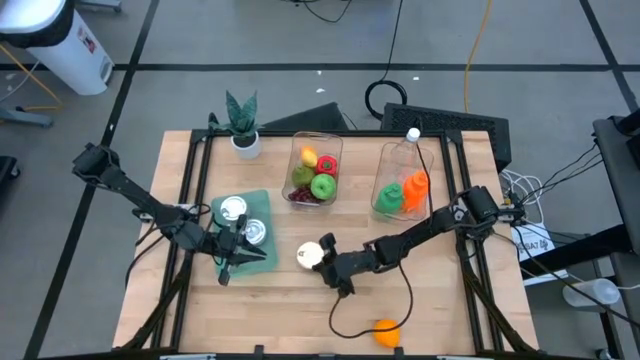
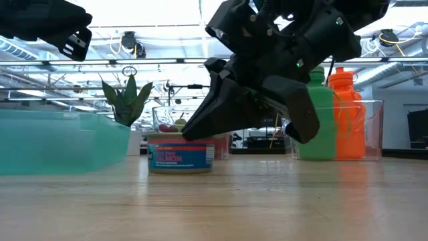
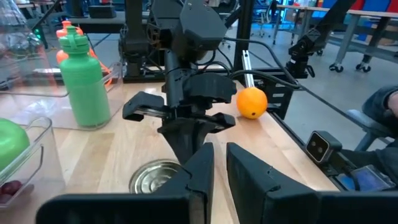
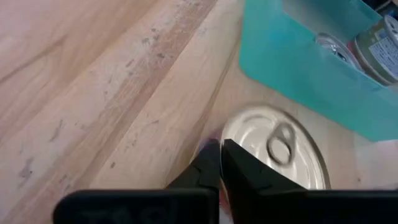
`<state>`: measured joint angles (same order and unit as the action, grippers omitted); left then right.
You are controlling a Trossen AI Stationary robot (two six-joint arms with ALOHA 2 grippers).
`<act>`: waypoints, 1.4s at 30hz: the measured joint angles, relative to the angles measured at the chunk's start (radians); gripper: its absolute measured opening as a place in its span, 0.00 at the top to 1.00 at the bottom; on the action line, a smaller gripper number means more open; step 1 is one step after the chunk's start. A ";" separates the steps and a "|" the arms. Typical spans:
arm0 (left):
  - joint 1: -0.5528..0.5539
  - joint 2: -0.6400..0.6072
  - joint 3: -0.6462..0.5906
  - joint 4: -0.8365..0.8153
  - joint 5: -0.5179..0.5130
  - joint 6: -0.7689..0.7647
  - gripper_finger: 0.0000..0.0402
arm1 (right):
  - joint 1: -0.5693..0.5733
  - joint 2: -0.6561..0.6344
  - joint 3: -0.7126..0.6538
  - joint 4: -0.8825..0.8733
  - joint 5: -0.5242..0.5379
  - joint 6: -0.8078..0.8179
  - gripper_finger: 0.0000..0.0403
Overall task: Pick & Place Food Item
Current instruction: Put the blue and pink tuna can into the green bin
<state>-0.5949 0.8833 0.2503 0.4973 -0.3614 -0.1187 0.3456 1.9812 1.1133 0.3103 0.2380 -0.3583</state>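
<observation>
The salmon can (image 1: pixel 311 254) stands upright on the counter (image 1: pixel 440 310), just beside the teal tray (image 1: pixel 262 212) that already holds two tins, and the right claw (image 1: pixel 333 274) hangs next to it with fingers pressed together on nothing, so the pick looks not yet made. The left claw (image 1: pixel 226 268), slightly open and empty, waits over the tray's near edge. Next, the right claw would likely need to spread, straddle the can and pinch it before carrying it to the tray.
</observation>
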 joint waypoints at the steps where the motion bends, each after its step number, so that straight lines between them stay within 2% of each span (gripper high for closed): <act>1: 0.000 0.000 0.000 0.000 0.000 0.001 0.87 | -0.001 0.000 0.000 0.002 0.002 -0.006 0.99; 14: 0.000 0.019 0.001 0.046 -0.017 0.086 0.87 | -0.003 -0.041 0.033 -0.026 -0.005 0.087 1.00; 21: 0.005 0.166 0.015 0.104 -0.011 0.097 0.87 | -0.004 -0.041 0.042 -0.032 -0.006 0.109 1.00; 26: 0.044 0.344 0.125 0.046 0.030 0.087 0.85 | -0.004 -0.041 0.042 -0.035 -0.005 0.112 1.00; 30: 0.042 0.503 0.277 -0.126 0.073 0.052 0.76 | -0.004 -0.041 0.042 -0.034 -0.005 0.138 1.00; 34: 0.016 0.631 0.401 -0.208 0.075 0.136 0.61 | -0.005 -0.041 0.042 -0.033 -0.005 0.171 1.00; 38: -0.016 0.660 0.460 -0.274 0.087 0.231 0.41 | -0.009 -0.041 0.042 -0.032 -0.006 0.200 1.00; 42: -0.031 0.656 0.467 -0.236 -0.036 0.227 0.19 | -0.012 -0.061 0.042 -0.045 -0.007 0.223 1.00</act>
<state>-0.6259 1.5391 0.7169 0.2614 -0.3975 0.1087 0.3334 1.9200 1.1552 0.2656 0.2306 -0.1350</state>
